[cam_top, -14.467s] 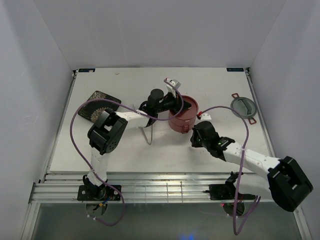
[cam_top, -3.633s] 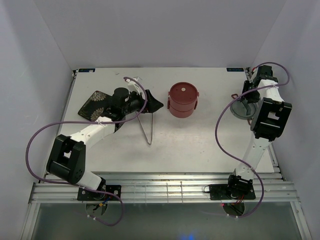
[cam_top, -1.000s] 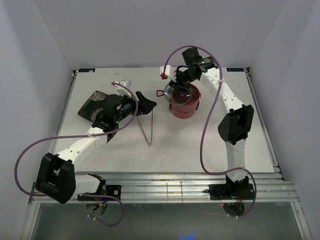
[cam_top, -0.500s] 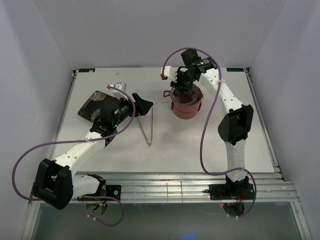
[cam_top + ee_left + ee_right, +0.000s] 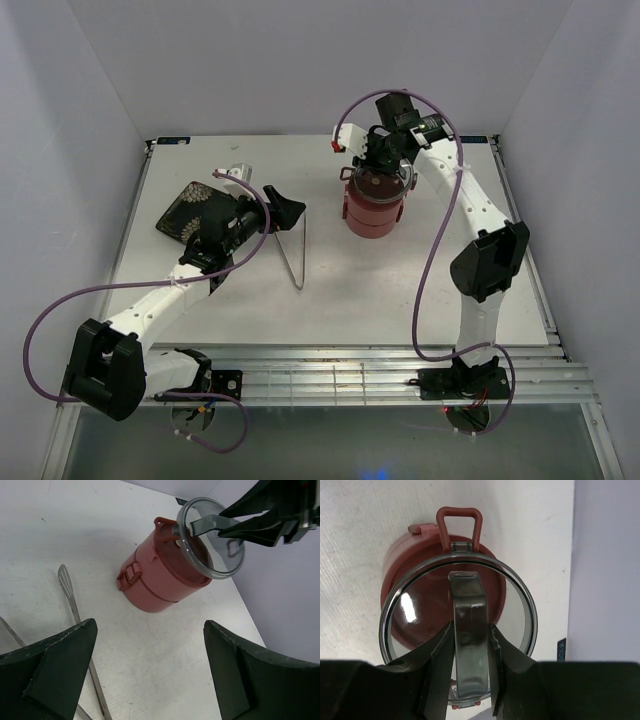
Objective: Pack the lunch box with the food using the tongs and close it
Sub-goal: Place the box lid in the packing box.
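**Fig. Closing stage: my right pincer (image 5: 469, 636) carries the clear lid (image 5: 220, 560) above the lunch box (image 5: 372, 212).**
Largest to smallest: the table (image 5: 400, 300) lies below both pincers. The stacked red lunch box stands directly under the right pincer, so I judge the lid can go straight down. The lid hangs tilted, pinched narrowly by its grey handle (image 5: 468, 605), which leaves the rim free to seat. I cannot tell whether its low edge touches the box. The tongs (image 5: 74, 611) lie flat just beneath my left pincer (image 5: 149, 630), near one finger. That pincer is spread wide and empty, well apart from the box. No food shows.
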Controlling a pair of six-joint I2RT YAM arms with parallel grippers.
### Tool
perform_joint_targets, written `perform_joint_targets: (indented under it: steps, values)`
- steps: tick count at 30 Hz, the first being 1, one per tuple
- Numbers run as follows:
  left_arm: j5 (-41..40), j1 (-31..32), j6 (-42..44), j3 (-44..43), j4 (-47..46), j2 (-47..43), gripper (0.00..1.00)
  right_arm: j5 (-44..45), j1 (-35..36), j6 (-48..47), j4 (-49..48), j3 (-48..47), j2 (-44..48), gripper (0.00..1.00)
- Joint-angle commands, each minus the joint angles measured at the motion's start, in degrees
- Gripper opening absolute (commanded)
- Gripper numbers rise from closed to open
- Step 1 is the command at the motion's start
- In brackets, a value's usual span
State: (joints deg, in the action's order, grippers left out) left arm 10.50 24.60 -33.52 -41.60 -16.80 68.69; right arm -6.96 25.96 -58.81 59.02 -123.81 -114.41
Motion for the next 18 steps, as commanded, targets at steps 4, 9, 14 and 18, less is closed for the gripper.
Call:
perform_joint_targets:
  steps: [4, 9, 14, 18]
  values:
    - [0.5, -0.1, -0.3, -0.2, -1.0, -2.4, 0.98, 1.2, -1.5, -1.1, -3.6, 4.1, 6.3, 0.08]
    - [0.7, -0.1, -0.7, -0.1, -1.0, -2.8, 0.98, -4.5, -2.7, -2.5, -4.8, 7.3, 6.3, 0.08]
    - [0.7, -0.1, -0.6, -0.1, -1.0, -2.9, 0.98, -9.0, -4.1, -2.7, -5.7, 7.7, 4.1, 0.08]
    - [0.3, -0.1, -0.5, -0.4, -1.0, -2.2, 0.98, -11.1, -4.3, -3.2, -7.8, 8.1, 2.5, 0.08]
